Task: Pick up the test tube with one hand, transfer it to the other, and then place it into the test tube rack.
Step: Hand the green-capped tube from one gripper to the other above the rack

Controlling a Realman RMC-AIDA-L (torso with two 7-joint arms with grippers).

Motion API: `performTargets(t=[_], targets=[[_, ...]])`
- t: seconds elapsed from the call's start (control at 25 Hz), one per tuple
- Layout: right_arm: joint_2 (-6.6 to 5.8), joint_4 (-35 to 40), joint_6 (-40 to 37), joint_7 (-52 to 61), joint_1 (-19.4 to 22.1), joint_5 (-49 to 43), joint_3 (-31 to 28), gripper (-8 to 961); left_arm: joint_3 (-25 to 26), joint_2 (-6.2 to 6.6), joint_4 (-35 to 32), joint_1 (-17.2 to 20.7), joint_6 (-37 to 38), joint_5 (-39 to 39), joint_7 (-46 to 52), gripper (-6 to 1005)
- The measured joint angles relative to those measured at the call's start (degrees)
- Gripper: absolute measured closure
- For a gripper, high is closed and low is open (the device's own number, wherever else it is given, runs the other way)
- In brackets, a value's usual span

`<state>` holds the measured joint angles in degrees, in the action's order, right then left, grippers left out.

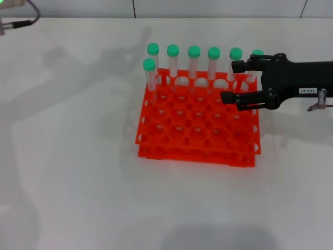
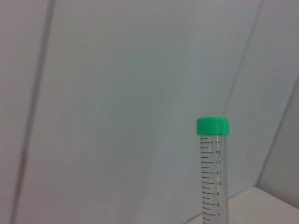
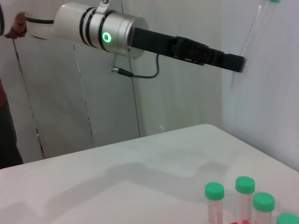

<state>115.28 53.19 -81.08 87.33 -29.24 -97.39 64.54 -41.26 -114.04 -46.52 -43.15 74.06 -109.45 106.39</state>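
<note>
The orange-red test tube rack (image 1: 197,125) stands mid-table with several green-capped tubes (image 1: 194,51) upright along its back rows. My right gripper (image 1: 231,82), black with a white label, hovers open and empty over the rack's right back part. My left gripper (image 3: 240,63), on the wrist with the green ring light (image 3: 107,37), is outside the head view. In the right wrist view it is held high above the table, shut on a test tube (image 3: 254,35) that slants across its tip. The left wrist view shows this tube (image 2: 213,177) with its green cap up.
The white table (image 1: 62,156) spreads around the rack. A black cable (image 1: 23,22) hangs from my left arm at the far left back corner. Pale wall panels stand behind the table. A person's dark trouser leg shows at the edge of the right wrist view.
</note>
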Motion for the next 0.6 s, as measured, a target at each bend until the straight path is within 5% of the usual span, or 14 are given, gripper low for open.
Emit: performTargets(t=[0.28, 0.6], targets=[[-0.06, 0.2, -0.6, -0.6, 0.2, 0.1, -0.5, 122, -0.7, -1.4, 5.1, -3.4, 0.9, 0.6, -4.6, 805], [-0.2, 0.8, -1.1, -0.8, 0.9, 1.3, -0.7, 124, -6.5, -2.24, 5.6, -2.8, 7.6, 1.2, -10.1, 806]])
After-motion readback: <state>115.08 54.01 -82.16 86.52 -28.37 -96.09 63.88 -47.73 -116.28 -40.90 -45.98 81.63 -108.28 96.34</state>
